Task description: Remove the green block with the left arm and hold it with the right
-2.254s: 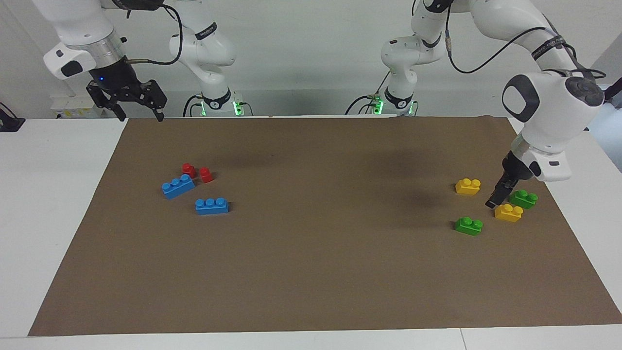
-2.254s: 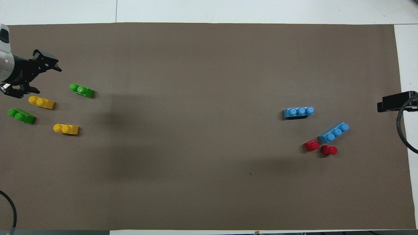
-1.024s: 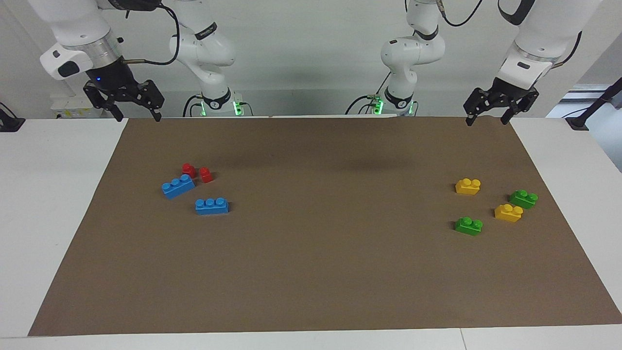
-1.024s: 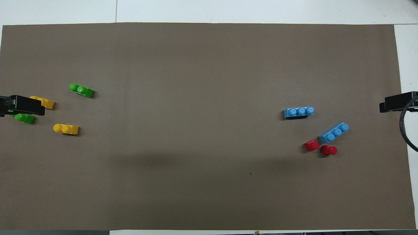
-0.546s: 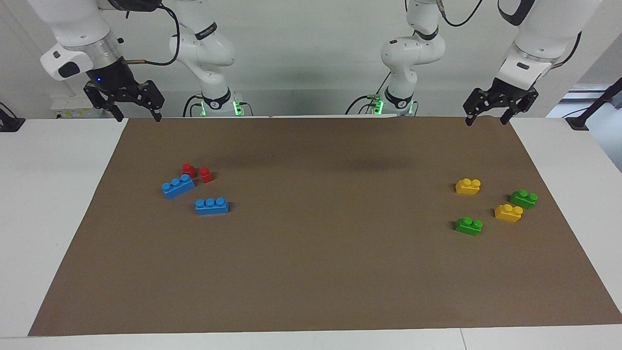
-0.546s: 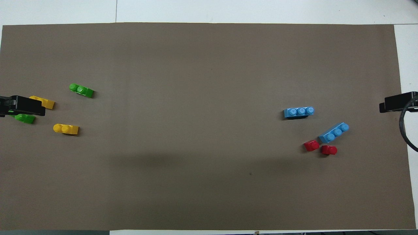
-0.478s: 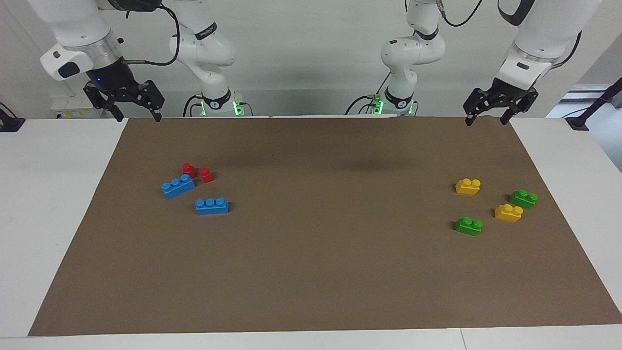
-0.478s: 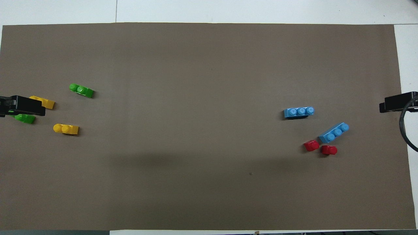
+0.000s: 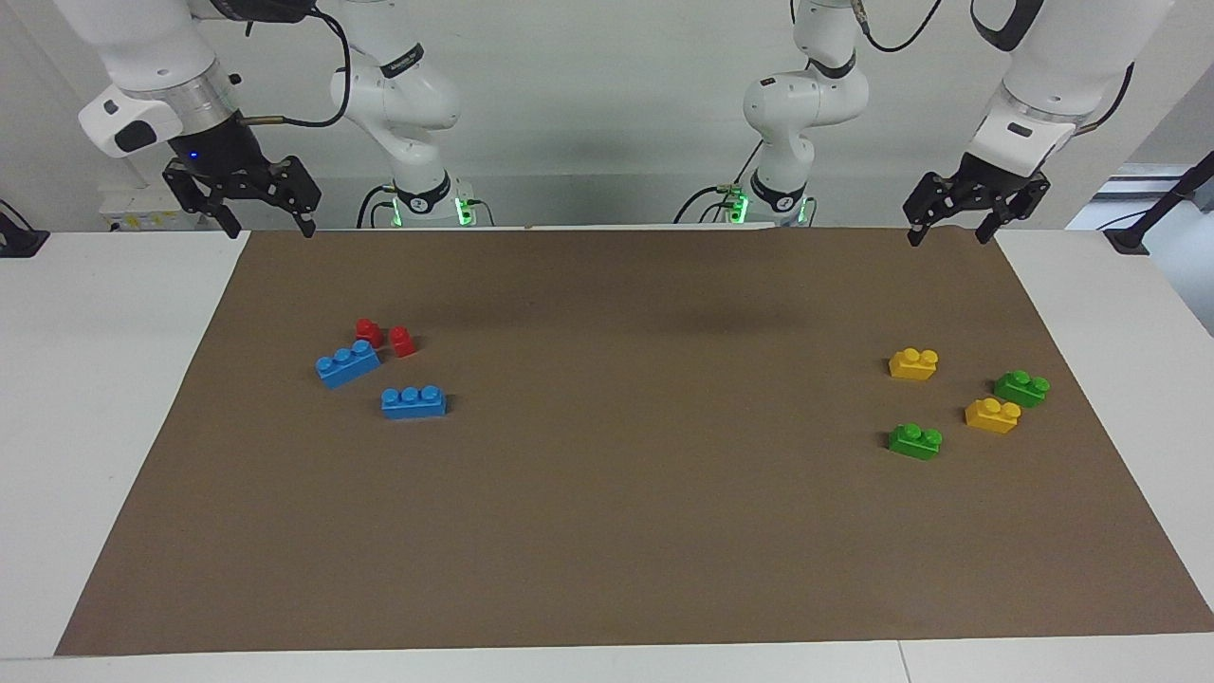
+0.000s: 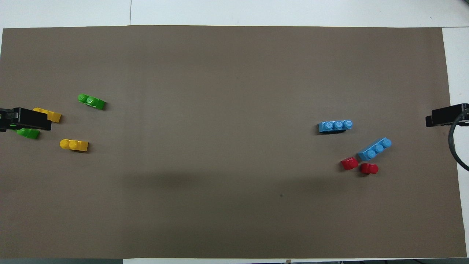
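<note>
Facing view shows me both arms raised over the counter's robot-side edge: left gripper (image 9: pixel 951 234) at one corner of the brown mat (image 9: pixel 626 531), right gripper (image 9: pixel 263 226) at the other, each with fingers spread and empty. My worry is picking the wrong brick. Two green blocks lie near the left arm's end, one green block (image 9: pixel 1021 387) just beside a yellow brick (image 9: pixel 992 415), so fingers could nudge or pinch that too; the other green block (image 9: pixel 915 440) stands freer. A second yellow brick (image 9: pixel 913 363) lies nearer the robots. Blue bricks (image 9: pixel 413 401) and red bricks (image 9: pixel 401 341) sit well apart, obstructing nothing.
</note>
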